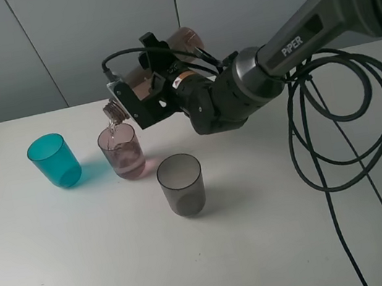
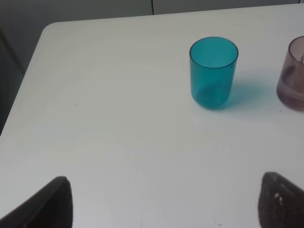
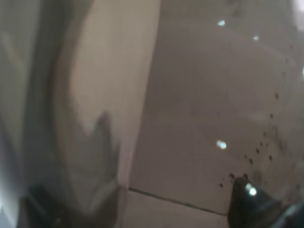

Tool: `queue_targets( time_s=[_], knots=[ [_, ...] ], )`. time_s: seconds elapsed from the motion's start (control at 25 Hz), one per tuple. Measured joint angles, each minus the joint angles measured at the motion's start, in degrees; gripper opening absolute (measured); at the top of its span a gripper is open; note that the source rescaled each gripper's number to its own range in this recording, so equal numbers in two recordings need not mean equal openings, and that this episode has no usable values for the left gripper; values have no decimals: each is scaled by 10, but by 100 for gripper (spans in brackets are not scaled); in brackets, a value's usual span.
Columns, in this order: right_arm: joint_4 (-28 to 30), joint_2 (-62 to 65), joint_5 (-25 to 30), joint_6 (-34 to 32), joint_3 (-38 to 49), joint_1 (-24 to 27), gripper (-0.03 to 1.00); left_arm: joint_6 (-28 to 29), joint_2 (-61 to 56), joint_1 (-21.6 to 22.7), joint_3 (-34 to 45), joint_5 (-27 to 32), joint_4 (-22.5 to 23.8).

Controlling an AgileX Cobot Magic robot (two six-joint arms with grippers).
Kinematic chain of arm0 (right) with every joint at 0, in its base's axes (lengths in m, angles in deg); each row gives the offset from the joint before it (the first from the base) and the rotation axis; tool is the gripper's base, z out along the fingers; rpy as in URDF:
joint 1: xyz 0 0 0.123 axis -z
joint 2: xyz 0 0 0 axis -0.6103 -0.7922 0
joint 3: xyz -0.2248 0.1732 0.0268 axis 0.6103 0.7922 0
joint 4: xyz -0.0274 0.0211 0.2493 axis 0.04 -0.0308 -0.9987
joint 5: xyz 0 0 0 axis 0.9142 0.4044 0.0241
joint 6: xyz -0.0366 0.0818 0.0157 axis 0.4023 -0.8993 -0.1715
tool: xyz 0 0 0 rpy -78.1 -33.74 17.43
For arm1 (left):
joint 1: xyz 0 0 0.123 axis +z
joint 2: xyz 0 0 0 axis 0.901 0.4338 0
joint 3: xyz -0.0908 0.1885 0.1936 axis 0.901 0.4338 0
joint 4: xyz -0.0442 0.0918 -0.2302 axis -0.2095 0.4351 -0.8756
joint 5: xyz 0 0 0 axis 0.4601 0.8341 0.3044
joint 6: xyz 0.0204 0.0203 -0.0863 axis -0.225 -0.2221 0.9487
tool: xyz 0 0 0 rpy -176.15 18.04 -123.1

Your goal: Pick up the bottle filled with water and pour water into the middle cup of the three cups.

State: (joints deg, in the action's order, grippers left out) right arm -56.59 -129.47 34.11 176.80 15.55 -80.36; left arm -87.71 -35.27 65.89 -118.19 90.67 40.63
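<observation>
Bottle (image 1: 181,42) up yet?
— Yes. The right gripper (image 1: 142,78) is clamped round its body, and it is tipped neck-down just above the middle cup (image 1: 124,154), with a thin stream of water (image 1: 110,131) falling in
— How much is left?
— Pickup is done and the pour is underway. The cup looks partly filled, so I'd judge only finishing the pour is left. The left gripper (image 2: 166,209) hangs spread wide and empty near the teal cup (image 2: 213,71)
</observation>
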Motion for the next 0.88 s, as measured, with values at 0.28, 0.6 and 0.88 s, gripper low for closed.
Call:
queue_targets(
  time_s=[0.28, 0.6, 0.88],
  knots=[
    [20, 0, 0, 0, 0, 0, 0, 0, 0, 0, 0, 0, 1],
    [31, 0, 0, 0, 0, 0, 0, 0, 0, 0, 0, 0, 18],
    [35, 0, -1, 0, 0, 0, 0, 0, 0, 0, 0, 0, 21]
  ],
)
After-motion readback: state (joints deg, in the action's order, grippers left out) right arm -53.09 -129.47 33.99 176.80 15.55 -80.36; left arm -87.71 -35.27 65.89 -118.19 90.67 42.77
